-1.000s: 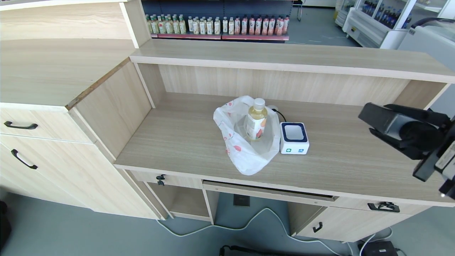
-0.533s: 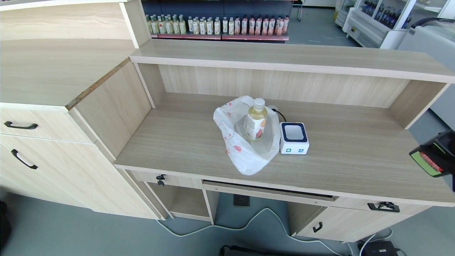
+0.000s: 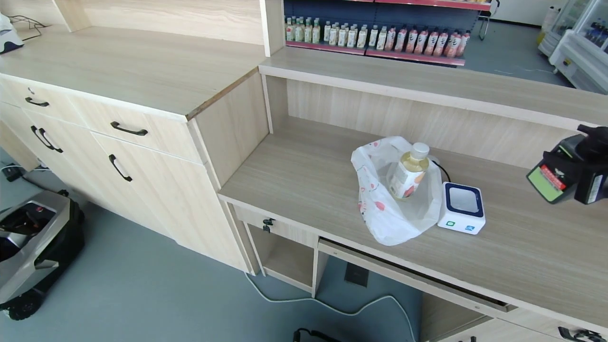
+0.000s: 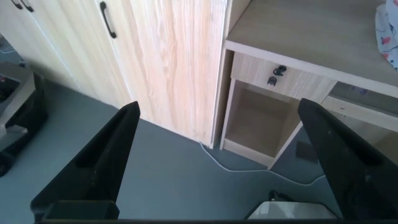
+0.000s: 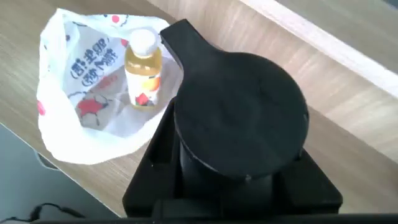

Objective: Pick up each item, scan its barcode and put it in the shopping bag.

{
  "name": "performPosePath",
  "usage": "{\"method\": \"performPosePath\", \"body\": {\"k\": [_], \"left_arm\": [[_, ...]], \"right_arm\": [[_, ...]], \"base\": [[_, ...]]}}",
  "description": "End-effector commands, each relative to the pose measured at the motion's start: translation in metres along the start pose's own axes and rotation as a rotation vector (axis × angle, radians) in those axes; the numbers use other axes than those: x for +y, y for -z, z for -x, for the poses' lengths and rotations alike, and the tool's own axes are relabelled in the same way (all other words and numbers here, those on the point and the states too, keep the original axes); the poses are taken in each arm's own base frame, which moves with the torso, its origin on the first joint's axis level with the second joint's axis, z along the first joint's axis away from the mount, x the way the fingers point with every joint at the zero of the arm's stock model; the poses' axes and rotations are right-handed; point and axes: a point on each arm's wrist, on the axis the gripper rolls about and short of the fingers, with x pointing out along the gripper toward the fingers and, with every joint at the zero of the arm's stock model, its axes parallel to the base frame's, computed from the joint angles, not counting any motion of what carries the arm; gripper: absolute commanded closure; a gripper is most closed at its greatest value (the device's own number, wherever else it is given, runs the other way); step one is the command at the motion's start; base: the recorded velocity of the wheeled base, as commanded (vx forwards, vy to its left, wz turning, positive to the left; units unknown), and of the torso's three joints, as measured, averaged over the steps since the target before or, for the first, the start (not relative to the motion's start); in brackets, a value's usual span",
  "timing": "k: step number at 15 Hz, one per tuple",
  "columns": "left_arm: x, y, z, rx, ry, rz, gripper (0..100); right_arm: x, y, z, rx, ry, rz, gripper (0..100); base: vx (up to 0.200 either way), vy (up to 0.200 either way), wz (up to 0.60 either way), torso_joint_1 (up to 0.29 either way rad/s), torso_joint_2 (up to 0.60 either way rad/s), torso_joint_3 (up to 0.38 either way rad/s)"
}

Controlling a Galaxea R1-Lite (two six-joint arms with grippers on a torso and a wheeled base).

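Centre-right on counter (image 3: pixel 304 190), bottle (image 3: pixel 408 172) sits in bag (image 3: pixel 380 213) beside scanner (image 3: pixel 461 207), unmoved; head cam has panned. R arm (image 3: pixel 570 168) at right edge, grip can't be told. L gripper (image 4: pixel 219 109) gapes wide. Task looks abt done.

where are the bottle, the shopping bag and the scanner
bottle (image 3: pixel 406 178), head view, on its label
shopping bag (image 3: pixel 385 222), head view, on its front wall
scanner (image 3: pixel 462 201), head view, on its top window
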Motion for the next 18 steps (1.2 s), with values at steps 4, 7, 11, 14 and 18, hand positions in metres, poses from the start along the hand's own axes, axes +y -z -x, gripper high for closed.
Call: {"method": "performPosePath", "body": {"k": [4, 7, 11, 14, 18], "left_arm": [[0.0, 0.0, 0.0, -0.001, 0.0, 0.0, 0], [0.0, 0.0, 0.0, -0.001, 0.0, 0.001, 0], [0.0, 0.0, 0.0, -0.001, 0.0, 0.001, 0], [0.0, 0.0, 0.0, -0.001, 0.0, 0.0, 0], [0.0, 0.0, 0.0, -0.002, 0.0, 0.0, 0]], "right_arm": [[-0.02, 0.053, -0.116, 0.182, 0.016, -0.657, 100], [-0.034, 0.072, -0.146, 0.2, 0.052, -0.765, 100], [-0.035, 0.095, -0.164, 0.26, 0.055, -0.779, 100], [-0.027, 0.095, -0.172, 0.261, 0.004, -0.78, 100], [-0.016, 0.094, -0.181, 0.263, -0.034, -0.776, 100]], "base": [[0.0, 0.0, 0.0, 0.0, 0.0, 0.0], [0.0, 0.0, 0.0, 0.0, 0.0, 0.0], [0.0, 0.0, 0.0, 0.0, 0.0, 0.0], [0.0, 0.0, 0.0, 0.0, 0.0, 0.0], [0.0, 0.0, 0.0, 0.0, 0.0, 0.0]]}}
